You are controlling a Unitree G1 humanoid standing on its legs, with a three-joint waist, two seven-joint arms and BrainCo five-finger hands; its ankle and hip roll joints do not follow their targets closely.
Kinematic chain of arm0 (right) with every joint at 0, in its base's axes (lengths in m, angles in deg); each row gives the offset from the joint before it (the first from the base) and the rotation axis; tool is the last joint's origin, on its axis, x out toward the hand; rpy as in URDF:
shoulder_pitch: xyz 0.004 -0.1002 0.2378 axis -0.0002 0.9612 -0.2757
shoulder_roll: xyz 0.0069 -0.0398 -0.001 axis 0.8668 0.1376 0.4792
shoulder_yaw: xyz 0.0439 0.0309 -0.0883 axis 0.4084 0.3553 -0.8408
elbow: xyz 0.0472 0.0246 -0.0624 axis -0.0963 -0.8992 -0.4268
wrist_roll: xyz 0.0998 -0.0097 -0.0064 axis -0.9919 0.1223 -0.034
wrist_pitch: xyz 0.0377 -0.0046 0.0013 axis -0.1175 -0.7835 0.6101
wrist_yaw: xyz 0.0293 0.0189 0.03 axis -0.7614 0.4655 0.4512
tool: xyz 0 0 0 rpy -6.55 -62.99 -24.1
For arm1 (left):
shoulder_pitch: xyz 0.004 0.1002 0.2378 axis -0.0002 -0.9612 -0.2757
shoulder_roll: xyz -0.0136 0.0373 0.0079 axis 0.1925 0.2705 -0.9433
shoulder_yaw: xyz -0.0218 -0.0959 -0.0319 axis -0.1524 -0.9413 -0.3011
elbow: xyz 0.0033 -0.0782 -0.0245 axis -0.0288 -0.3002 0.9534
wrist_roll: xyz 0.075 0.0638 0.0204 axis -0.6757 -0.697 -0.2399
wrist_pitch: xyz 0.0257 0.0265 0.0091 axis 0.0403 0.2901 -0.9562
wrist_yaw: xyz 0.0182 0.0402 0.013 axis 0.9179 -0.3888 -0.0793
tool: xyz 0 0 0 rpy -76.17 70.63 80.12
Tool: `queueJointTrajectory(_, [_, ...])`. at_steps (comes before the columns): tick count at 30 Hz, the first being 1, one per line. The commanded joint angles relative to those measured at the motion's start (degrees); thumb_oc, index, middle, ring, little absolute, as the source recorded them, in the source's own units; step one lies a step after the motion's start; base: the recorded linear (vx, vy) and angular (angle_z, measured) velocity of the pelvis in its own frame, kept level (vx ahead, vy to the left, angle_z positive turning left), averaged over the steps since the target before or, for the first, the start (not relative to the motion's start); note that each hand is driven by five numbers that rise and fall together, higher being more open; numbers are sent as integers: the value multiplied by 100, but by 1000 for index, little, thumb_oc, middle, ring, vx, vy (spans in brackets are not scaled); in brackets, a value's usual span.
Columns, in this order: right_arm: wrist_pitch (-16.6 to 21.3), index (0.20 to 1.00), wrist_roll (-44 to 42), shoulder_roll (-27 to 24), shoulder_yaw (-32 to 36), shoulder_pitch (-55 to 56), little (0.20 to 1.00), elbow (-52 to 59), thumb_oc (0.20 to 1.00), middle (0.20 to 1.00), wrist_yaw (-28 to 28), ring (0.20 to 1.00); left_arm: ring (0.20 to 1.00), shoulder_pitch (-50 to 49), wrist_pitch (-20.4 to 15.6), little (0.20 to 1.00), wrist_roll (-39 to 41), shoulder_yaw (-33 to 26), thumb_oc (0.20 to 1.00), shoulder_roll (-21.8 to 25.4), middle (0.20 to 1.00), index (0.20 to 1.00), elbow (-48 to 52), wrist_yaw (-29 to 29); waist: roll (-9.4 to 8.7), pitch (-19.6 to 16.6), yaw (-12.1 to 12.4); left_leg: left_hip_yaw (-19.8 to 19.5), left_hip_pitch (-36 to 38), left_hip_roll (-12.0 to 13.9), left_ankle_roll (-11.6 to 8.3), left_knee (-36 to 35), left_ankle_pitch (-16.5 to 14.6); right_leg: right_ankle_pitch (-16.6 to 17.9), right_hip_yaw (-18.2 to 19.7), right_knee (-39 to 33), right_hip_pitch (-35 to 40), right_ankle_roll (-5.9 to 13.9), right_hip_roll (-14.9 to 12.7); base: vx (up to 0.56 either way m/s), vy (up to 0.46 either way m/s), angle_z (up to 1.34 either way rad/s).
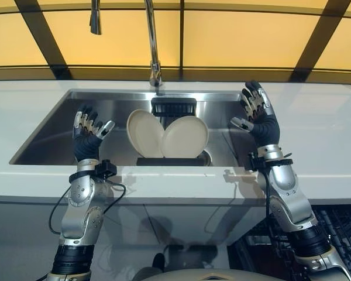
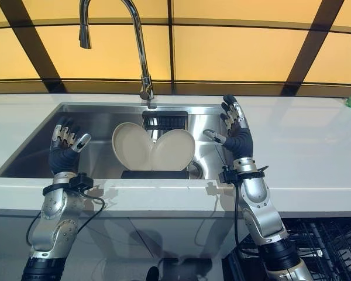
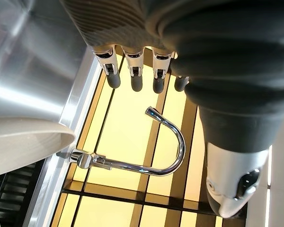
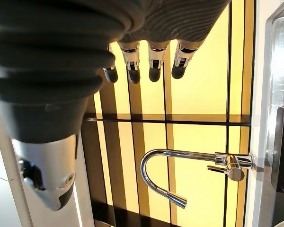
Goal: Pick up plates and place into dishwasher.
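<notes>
Two cream plates stand on edge in a black rack inside the steel sink: the left plate leans behind the right plate. My left hand is raised over the sink's left part, fingers relaxed, holding nothing. My right hand is up at the sink's right rim, fingers straight, also empty. Both hands are apart from the plates. The left wrist view shows a plate rim beside my fingers. In the right wrist view my fingers point up at the window.
A chrome faucet arches over the sink's back edge, with a black strainer basket below it. White countertop surrounds the sink. The open dishwasher rack lies at the lower right, below the counter.
</notes>
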Motion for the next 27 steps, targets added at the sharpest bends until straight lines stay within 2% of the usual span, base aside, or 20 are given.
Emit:
queueJointTrajectory(1, [254,1000,52,-32,59,64,1000,213,1000,1000,-28,1000,1000,142,-326,1000,-52,53,1000,196,1000,1000,-230,162,161,-265,106,340,571,345,-123,9,-698,664,-84,71,-770,114,-115,0,0,0])
queueJointTrajectory(11, [348,1000,-21,-62,160,196,1000,223,1000,1000,50,1000,1000,64,-369,1000,-177,-14,1000,303,1000,1000,-101,299,153,-273,103,371,562,390,-134,9,-697,655,-63,53,-781,105,-70,-4,-26,0])
queueJointTrajectory(21, [173,1000,-56,-136,54,65,1000,232,1000,1000,77,1000,1000,189,-161,1000,-1003,-107,1000,626,1000,1000,-221,479,158,-271,89,338,492,453,-233,112,-576,699,108,16,-849,-17,83,-15,-73,-2])
queueJointTrajectory(25, [109,1000,-170,-312,29,20,1000,241,1000,1000,142,1000,1000,238,-229,1000,-1471,-221,1000,891,1000,1000,-449,497,118,-165,81,241,143,354,-352,1155,-690,723,240,8,-885,-97,88,-31,-57,-11])
queueJointTrajectory(27, [127,1000,-190,-377,-56,-87,1000,163,1000,1000,92,1000,1000,288,-390,1000,-1851,-240,1000,1134,1000,1000,-749,502,129,-36,135,-81,-168,179,-330,1700,-600,794,378,13,-889,-140,103,-14,8,-13])
